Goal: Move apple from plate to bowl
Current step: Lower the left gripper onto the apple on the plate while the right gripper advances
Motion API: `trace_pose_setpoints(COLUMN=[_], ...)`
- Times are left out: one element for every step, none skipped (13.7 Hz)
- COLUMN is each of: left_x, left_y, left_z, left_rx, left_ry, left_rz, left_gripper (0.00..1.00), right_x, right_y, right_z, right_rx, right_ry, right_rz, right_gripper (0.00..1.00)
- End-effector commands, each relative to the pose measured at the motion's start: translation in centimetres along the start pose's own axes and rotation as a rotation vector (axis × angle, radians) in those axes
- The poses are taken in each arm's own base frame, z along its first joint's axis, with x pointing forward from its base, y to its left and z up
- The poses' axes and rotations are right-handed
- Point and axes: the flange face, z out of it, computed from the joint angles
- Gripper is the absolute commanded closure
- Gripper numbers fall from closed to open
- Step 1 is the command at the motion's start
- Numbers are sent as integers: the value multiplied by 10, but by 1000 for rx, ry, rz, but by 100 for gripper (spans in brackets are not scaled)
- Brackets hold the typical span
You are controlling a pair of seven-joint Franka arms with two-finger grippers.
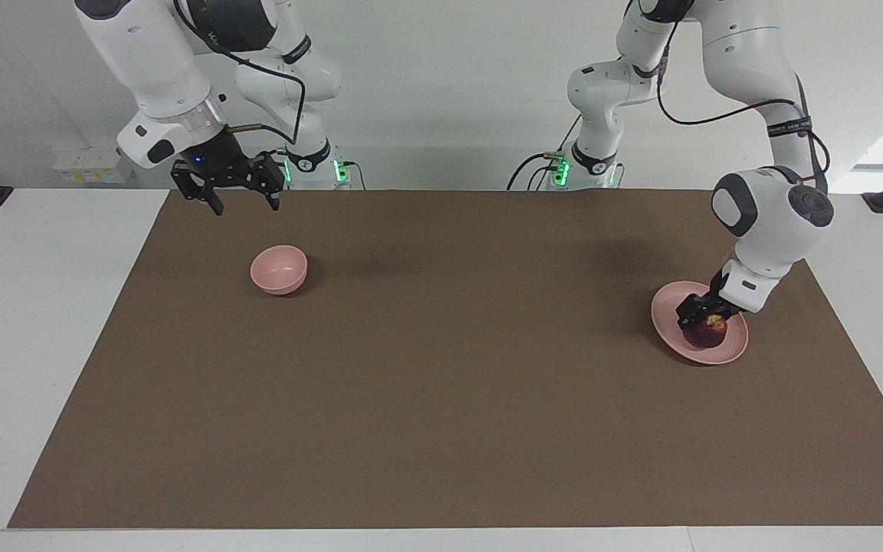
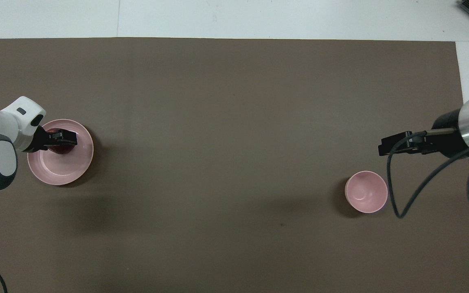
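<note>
The dark red apple (image 1: 711, 333) sits on the flat pink plate (image 1: 667, 303) at the left arm's end of the brown mat. My left gripper (image 1: 704, 316) is down on the apple, one finger at each side of its top, just starting to close. In the overhead view the left gripper (image 2: 61, 138) covers most of the apple (image 2: 60, 149) on the plate (image 2: 61, 171). The small deep pink bowl (image 1: 279, 268) stands empty toward the right arm's end and also shows in the overhead view (image 2: 366, 191). My right gripper (image 1: 247, 207) is open in the air beside the bowl (image 2: 385, 149).
The brown mat (image 1: 441, 368) covers most of the white table. A black cable (image 2: 397, 195) hangs from the right arm close to the bowl.
</note>
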Motion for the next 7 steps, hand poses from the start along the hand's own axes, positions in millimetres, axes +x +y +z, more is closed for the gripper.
trace_pose_setpoints(left_x=[-4,-4,-2,-1,2,6,11], left_y=[0,-2,-2,-2,-4,-4,-5], left_z=[6,5,4,2,-4,-14,-28], left_rx=[3,3,3,2,1,-1,-12], left_ry=[1,1,3,-5,-12,-15,-9], left_rz=[6,5,2,-8,-15,-17,-27], left_gripper=[95,100,100,100,100,100,100], right_x=[-7,-6,-8,-7,-6,-4,-3], right_y=[-24,-30,-32,-43,-48,-50,-54], right_z=[14,24,27,31,33,35,39], right_rx=[54,62,65,73,92,109,127], right_ry=[-2,-23,-31,-27,-18,-7,-15], right_rz=[-42,-47,-28,-9,20,45,75], right_gripper=[0,0,0,0,0,0,0])
